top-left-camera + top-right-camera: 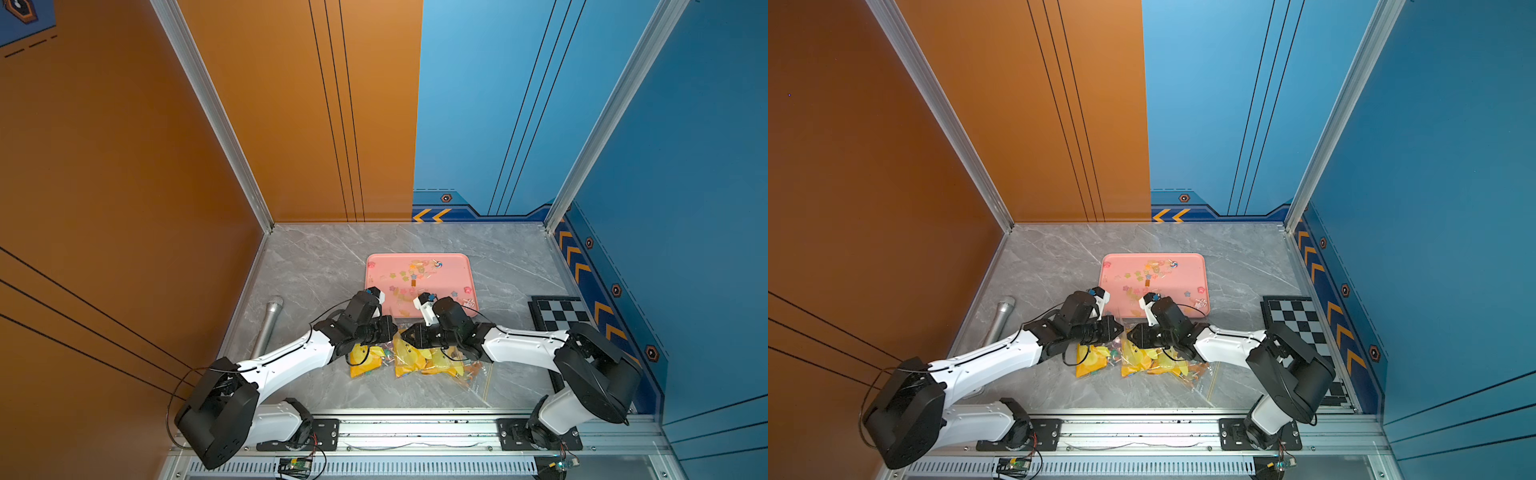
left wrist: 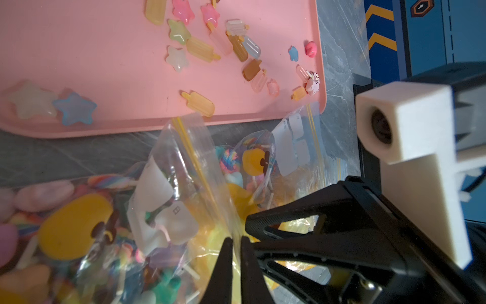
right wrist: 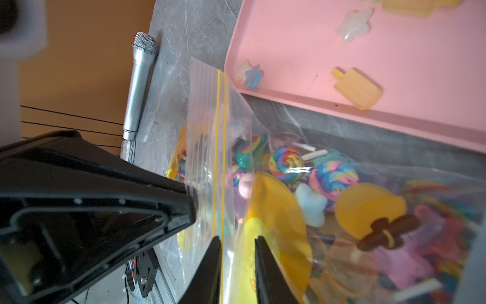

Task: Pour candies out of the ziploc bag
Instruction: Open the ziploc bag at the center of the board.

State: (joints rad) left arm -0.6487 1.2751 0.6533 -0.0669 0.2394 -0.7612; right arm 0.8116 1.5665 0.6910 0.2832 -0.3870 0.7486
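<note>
On the near part of the grey marble tabletop (image 1: 316, 266) lies the clear plastic ziploc bag with twin yellow seal lines (image 1: 415, 362). It is slumped between the two arms, just short of the tray, and in the left wrist view its crumpled top edge comes up to the tray's near rim. The bag bulges with the candies (image 3: 333, 179): rainbow-swirl lollipops on thin white sticks, pastel stars and fat yellow-orange pieces.

Over it the two pincers meet tip to tip. The left gripper (image 2: 236, 240) is clenched on a fold of film beside a seal line, with only a sliver between its fingers. The right gripper (image 3: 236, 240) straddles the seal strip with a plain gap between its fingers; whether it truly pinches I cannot tell.

Beyond sits the shallow pink rectangular tray (image 1: 417, 256), with a scatter of stars and ice-lolly shapes on it. A silver microphone (image 1: 271, 322) lies to the left and a black-and-white chequered board (image 1: 559, 311) to the right.

I judge the pouring partly done, with the step in hand being a grasp at the bag's top. The next move calls for both holds to be secure. Then the opening must be lifted over the tray and the closed end raised so the load slides out.
</note>
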